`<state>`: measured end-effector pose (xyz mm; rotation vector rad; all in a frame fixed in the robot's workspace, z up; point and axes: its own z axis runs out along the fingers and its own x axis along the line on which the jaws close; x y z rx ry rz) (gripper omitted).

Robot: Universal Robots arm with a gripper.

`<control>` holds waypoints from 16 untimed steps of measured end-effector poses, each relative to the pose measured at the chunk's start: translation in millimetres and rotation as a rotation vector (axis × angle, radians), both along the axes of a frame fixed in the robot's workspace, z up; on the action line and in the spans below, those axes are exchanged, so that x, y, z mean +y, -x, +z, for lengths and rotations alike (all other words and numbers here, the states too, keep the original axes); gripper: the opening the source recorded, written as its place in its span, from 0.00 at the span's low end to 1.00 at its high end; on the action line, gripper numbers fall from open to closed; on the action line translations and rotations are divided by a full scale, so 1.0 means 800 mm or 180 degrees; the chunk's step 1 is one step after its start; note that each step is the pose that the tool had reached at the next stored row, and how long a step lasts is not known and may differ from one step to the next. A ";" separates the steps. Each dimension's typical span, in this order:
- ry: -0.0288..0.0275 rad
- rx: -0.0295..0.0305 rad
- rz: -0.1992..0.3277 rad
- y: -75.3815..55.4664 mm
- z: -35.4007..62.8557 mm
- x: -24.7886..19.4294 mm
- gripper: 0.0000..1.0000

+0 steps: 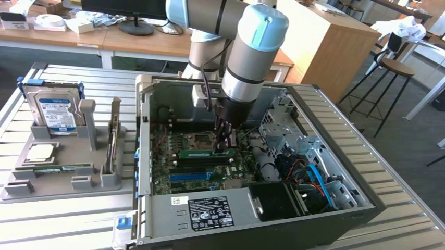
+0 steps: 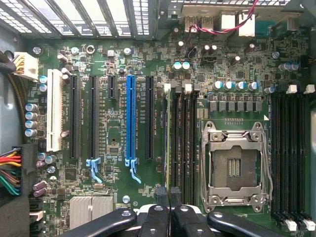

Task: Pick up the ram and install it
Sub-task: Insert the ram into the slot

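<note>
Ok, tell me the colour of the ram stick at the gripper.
The ram stick is green, clearest in the exterior view.

Robotics lab for sure: robot arm (image 1: 254, 47) over an open PC case (image 1: 334, 224) on a slatted bench (image 1: 62, 219), desks (image 1: 139, 44) and stools (image 1: 397, 66) behind.

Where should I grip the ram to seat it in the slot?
Pinch the ram across its two flat faces at the top edge, coming straight down. It stands on edge along the slots beside the CPU socket, so only that edge is free. The gripper is shut on it that way, near one end.
</note>
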<state>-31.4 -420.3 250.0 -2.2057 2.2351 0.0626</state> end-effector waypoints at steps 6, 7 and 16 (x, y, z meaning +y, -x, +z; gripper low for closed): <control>0.0001 0.0000 0.0020 0.000 0.000 0.0001 0.11; 0.0000 0.0000 0.0022 0.000 -0.001 0.0001 0.11; 0.0000 0.0000 0.0024 0.000 -0.001 0.0014 0.11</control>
